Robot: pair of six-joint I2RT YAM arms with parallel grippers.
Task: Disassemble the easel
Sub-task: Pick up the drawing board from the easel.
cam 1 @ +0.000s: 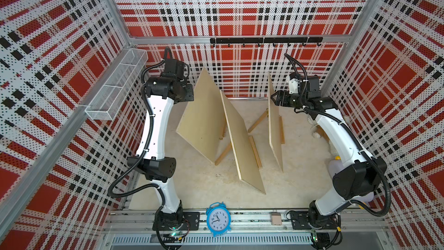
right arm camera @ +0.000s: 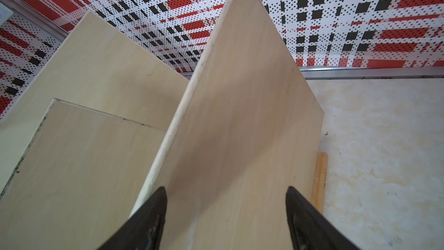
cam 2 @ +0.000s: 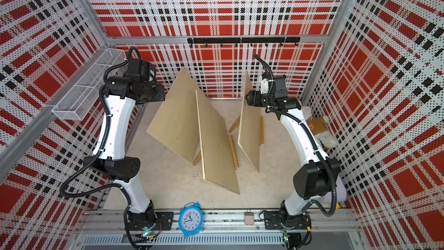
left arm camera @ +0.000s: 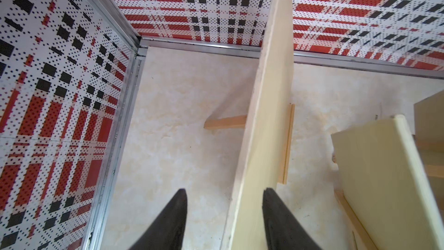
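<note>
A: What stands on the desk (cam 1: 300, 176)?
B: Three tilted plywood boards: left board (cam 1: 201, 121), middle board (cam 1: 242, 147), right board (cam 1: 273, 126), with wooden easel legs (cam 1: 257, 121) behind.
A: The right pincer (cam 1: 274, 97)?
B: Just beside the right board's top edge. A blue alarm clock (cam 1: 218, 220) stands at the desk's near edge.

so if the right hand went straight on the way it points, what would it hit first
The rightmost board. Its face shows between the open fingers of the right hand, so the hand would probably run onto it almost at once; exact depth is unclear.

Easel legs (cam 1: 222, 156) mostly hidden behind boards (cam 1: 204, 116), plush toy (cam 2: 324, 138) partly behind right arm (cam 2: 294, 128)
</note>
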